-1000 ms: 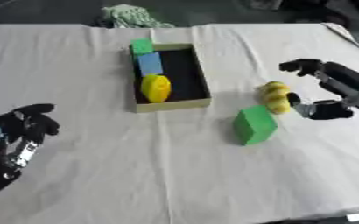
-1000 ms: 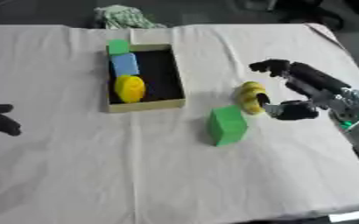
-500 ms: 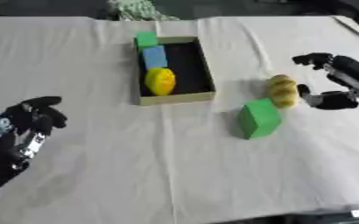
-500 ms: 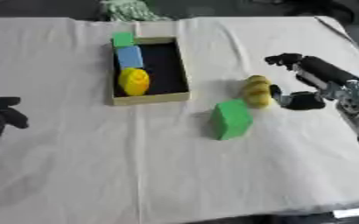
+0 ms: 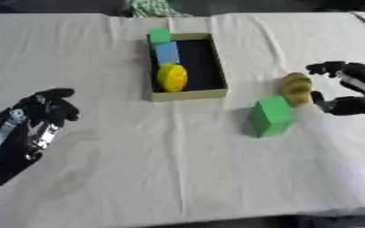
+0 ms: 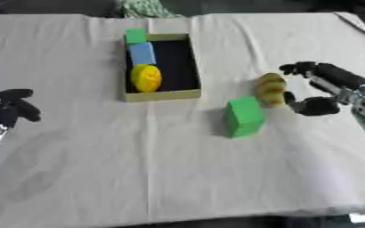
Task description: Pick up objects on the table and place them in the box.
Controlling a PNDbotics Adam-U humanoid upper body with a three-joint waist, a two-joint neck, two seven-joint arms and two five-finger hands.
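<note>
Box (image 5: 215, 67) already holds a small green block (image 5: 160, 35), a blue block (image 5: 168, 52) and a yellow fruit (image 5: 172, 77); left on the tabletop (image 5: 100, 178) are a green block (image 5: 273, 116) and a lumpy yellow object (image 5: 296, 88), which the right hand (image 6: 319, 89) brackets with spread fingers, not yet touching

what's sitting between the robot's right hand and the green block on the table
The lumpy yellow object stands there, just left of the open right hand and up-right of the green block. The right eye view shows it best.

right hand (image 6: 319, 89) lowered beside yellow object (image 6: 270, 88)
</note>
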